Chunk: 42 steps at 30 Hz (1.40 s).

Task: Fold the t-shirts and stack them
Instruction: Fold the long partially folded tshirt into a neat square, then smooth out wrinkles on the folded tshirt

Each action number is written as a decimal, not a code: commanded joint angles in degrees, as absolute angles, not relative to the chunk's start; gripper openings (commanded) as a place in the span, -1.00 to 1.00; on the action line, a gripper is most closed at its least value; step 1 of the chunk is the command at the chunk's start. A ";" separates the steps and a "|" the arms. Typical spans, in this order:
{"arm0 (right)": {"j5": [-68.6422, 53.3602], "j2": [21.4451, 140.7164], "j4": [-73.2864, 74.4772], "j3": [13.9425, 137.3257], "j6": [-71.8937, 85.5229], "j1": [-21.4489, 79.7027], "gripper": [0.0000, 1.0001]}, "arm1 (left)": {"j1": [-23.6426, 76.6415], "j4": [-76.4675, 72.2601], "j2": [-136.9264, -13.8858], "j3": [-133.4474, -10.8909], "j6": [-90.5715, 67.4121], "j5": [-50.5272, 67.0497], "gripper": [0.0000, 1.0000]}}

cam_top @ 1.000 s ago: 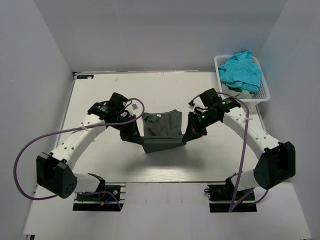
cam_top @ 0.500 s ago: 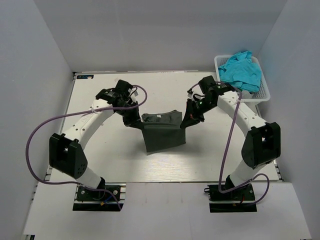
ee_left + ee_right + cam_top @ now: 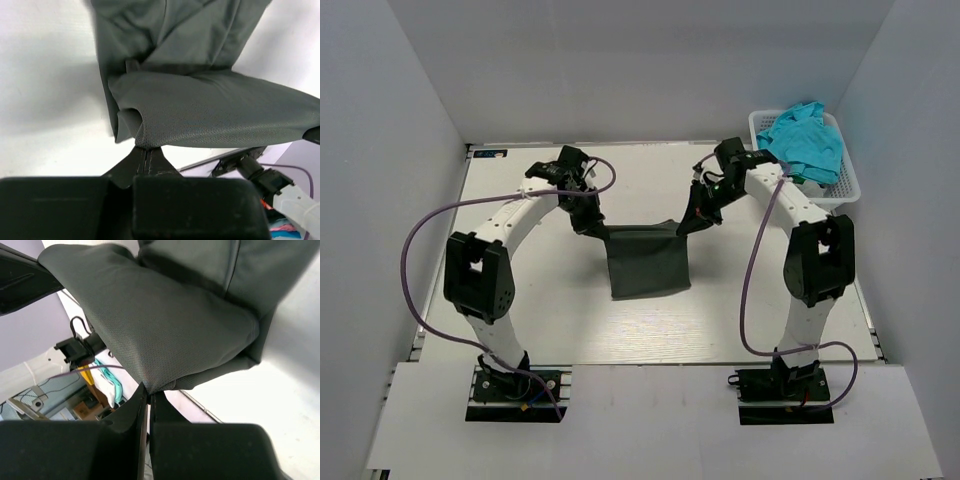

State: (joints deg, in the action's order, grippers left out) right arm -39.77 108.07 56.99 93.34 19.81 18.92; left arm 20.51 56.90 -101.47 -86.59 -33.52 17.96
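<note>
The charcoal-grey t-shirt (image 3: pixel 648 262) is gripped at both ends of its far edge: the left pincer (image 3: pixel 588 224) is clenched on one corner, the right pincer (image 3: pixel 693 222) on the other. That edge is stretched left to right between them, and the cloth is draped from it toward the near side onto the counter (image 3: pixel 520 290); neither arm is nearer. Sleeves and collar cannot be made out among the folds. The turquoise t-shirt (image 3: pixel 802 142) is heaped in the white basket (image 3: pixel 847 186), and what lies beneath it is hidden.

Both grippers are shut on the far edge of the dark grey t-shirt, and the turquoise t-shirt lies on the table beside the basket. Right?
One error: the top external view shows the turquoise t-shirt heaped inside the white lattice basket, not on the table. The left gripper and right gripper are shut on the far edge of the dark grey t-shirt.
</note>
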 commanded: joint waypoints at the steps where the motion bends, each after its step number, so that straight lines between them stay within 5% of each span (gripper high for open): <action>1: -40.17 110.47 56.79 97.12 18.54 17.84 -1.00 | 18.72 55.99 -102.82 -89.91 -33.22 15.12 -1.00; 11: -34.90 120.41 47.83 104.41 21.97 16.88 -0.89 | 16.44 50.27 -111.35 -95.79 -33.75 14.33 -0.91; 12: -33.50 123.72 47.64 106.68 23.45 16.35 -0.68 | 15.83 49.75 -113.36 -98.41 -34.27 12.15 -0.18; 13: -32.62 123.75 47.64 108.00 23.99 16.52 -0.56 | 15.82 49.75 -114.34 -99.66 -34.28 11.17 -0.18; 14: -30.43 125.23 47.55 108.89 25.56 16.26 -0.23 | 15.82 49.14 -115.13 -100.62 -34.28 10.47 0.98; 15: -29.63 126.11 47.46 110.81 26.53 16.00 0.14 | 15.82 49.13 -116.01 -101.94 -34.28 9.07 0.99; 16: -29.18 126.30 47.03 111.87 27.33 15.82 0.80 | 15.21 49.91 -117.67 -105.52 -33.32 9.05 0.99; 20: -26.64 124.55 43.33 112.07 27.16 15.99 0.81 | 15.73 52.03 -117.34 -110.48 -31.20 10.02 0.99; 31: -31.19 110.31 26.82 90.79 24.70 17.75 0.81 | 18.02 39.64 -111.09 -95.10 -30.59 22.67 0.99; 42: -40.25 120.39 12.58 90.53 33.39 18.46 0.81 | 19.16 29.54 -119.52 -91.94 -34.54 30.94 0.99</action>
State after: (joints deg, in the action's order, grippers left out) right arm -37.06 115.72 18.83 90.80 29.82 19.09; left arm 19.20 32.14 -116.53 -94.50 -33.85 27.99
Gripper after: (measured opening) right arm 0.904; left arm 0.990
